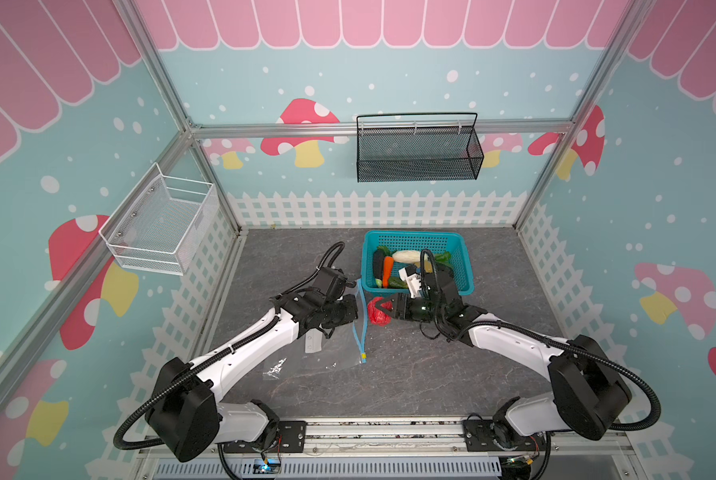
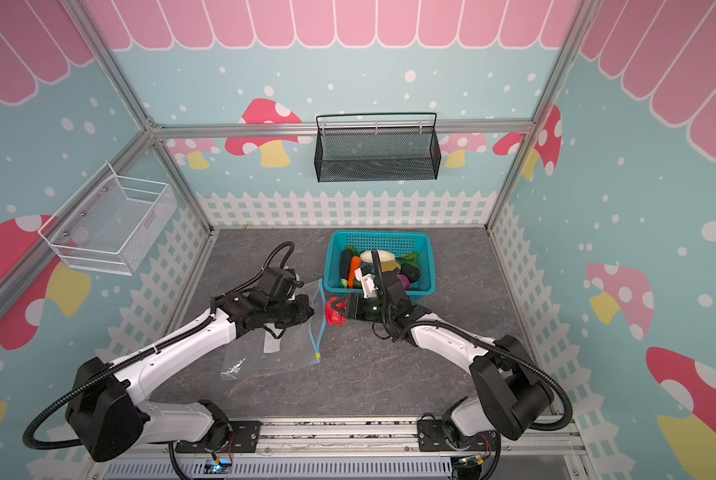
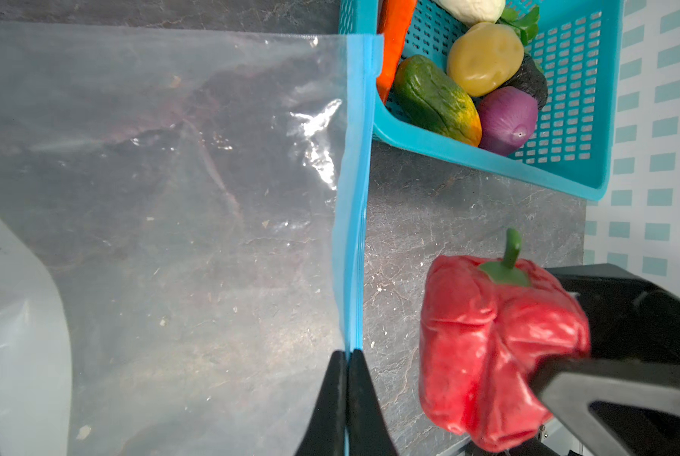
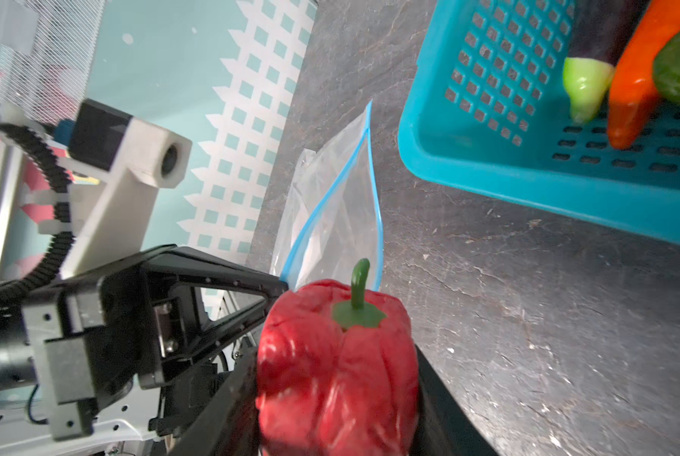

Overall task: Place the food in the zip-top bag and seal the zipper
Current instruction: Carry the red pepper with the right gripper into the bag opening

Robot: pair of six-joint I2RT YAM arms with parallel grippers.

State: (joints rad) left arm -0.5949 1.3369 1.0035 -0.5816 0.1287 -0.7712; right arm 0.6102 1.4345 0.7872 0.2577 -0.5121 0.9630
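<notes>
The clear zip-top bag (image 1: 319, 353) lies on the grey table left of centre. My left gripper (image 3: 347, 355) is shut on its light-blue zipper (image 3: 354, 197) strip and lifts the upper lip, so the mouth gapes in the right wrist view. The yellow slider (image 1: 364, 355) sits at the near end of the strip. My right gripper (image 4: 336, 395) is shut on a red pepper (image 4: 336, 363) with a green stem, just outside the bag's mouth. The other food is in the teal basket (image 1: 414, 239): carrot (image 1: 387, 270), white radish (image 1: 406, 256), potato (image 3: 484, 57), purple onion (image 3: 506, 120), cucumber (image 3: 435, 98).
The teal basket stands just behind my right gripper, its near corner close to the far end of the bag's mouth. A black mesh basket (image 1: 416, 153) hangs on the back wall and a white wire basket (image 1: 161, 220) on the left wall. A white label (image 1: 312, 341) shows on the bag.
</notes>
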